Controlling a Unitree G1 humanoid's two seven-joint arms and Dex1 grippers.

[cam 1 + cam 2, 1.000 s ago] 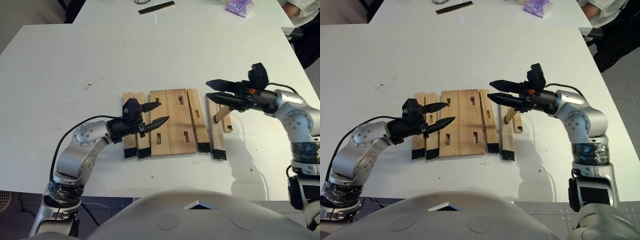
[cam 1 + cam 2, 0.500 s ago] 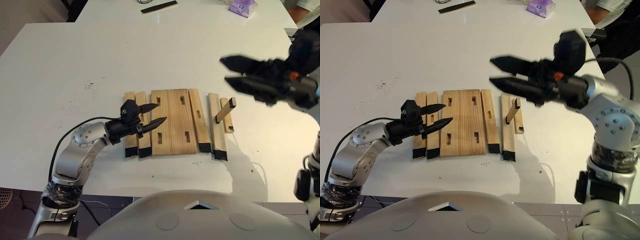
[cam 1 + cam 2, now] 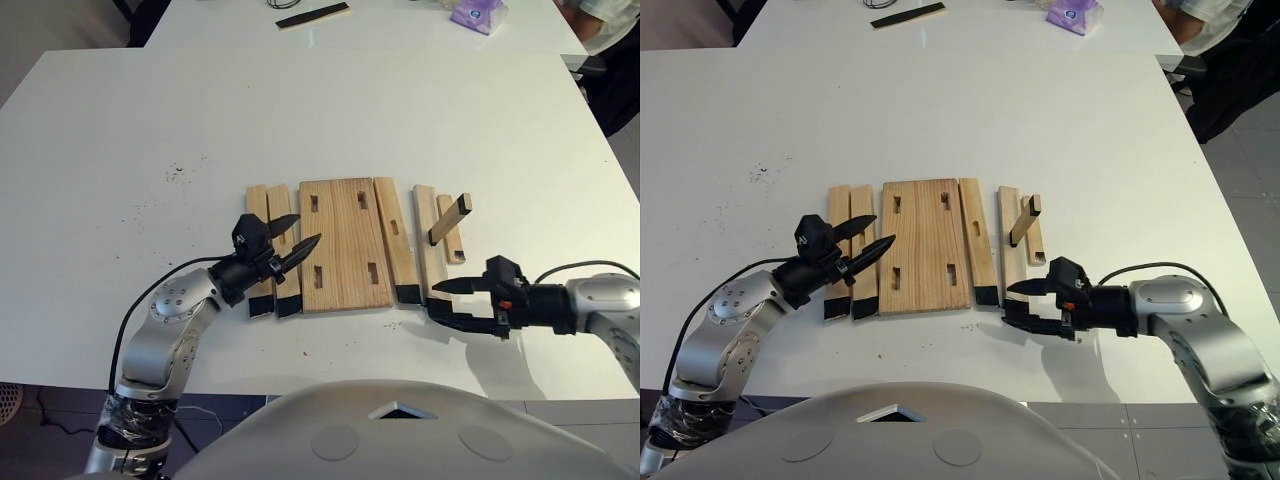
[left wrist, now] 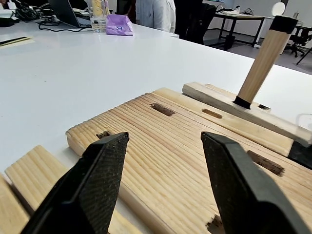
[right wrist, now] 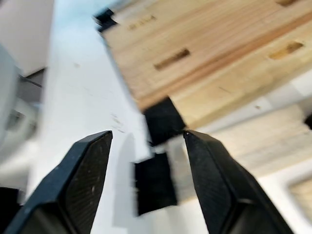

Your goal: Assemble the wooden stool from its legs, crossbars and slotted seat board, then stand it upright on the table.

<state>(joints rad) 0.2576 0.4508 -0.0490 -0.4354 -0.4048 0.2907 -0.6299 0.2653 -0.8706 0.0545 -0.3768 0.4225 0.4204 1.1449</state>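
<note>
My right gripper [image 3: 433, 301] has dropped, jaws spread and empty, to the near end of the leg [image 3: 424, 212] for a grab; my left gripper [image 3: 305, 229] still hovers open.

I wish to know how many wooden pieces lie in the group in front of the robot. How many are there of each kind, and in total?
Slotted seat board: 1
Long slats with a black end: 4
Short flat slat: 1
Tilted stick with a black tip: 1
Total: 7
</note>
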